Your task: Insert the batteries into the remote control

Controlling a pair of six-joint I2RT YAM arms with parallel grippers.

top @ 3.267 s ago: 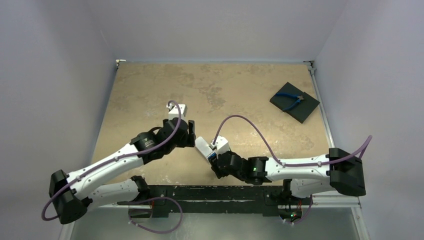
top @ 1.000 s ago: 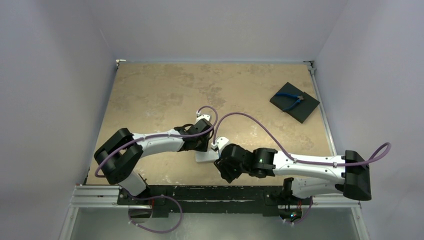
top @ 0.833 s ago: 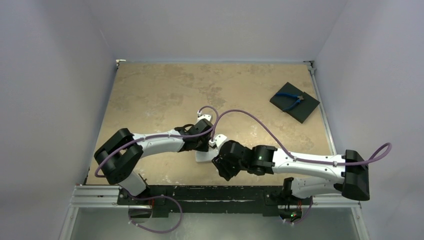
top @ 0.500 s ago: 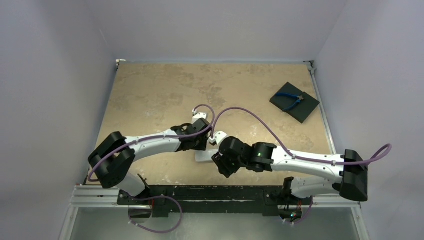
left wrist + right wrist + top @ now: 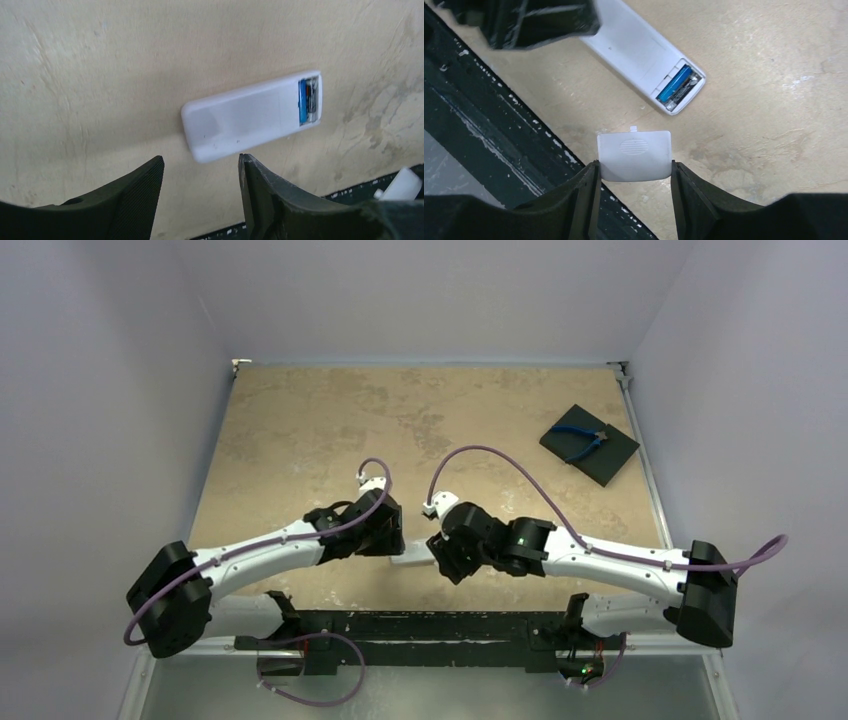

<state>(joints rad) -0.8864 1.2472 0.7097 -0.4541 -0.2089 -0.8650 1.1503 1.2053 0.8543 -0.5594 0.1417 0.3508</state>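
White remote control (image 5: 252, 116) lies back-up on counter (image 5: 100, 75), just ahead of left hand (image 5: 200, 172), fingers spread, nothing between them. Compartment at remote's far end uncovered; batteries (image 5: 676, 82) seated inside, blue and dark. Nearby, right hand (image 5: 634, 167) pinches battery cover (image 5: 634, 155), just short of that end.

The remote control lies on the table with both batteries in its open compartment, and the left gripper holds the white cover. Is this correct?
Not quite: the right gripper holds the white cover, as the right wrist view shows; the left gripper is open and empty. The remote control and both batteries are as you say.
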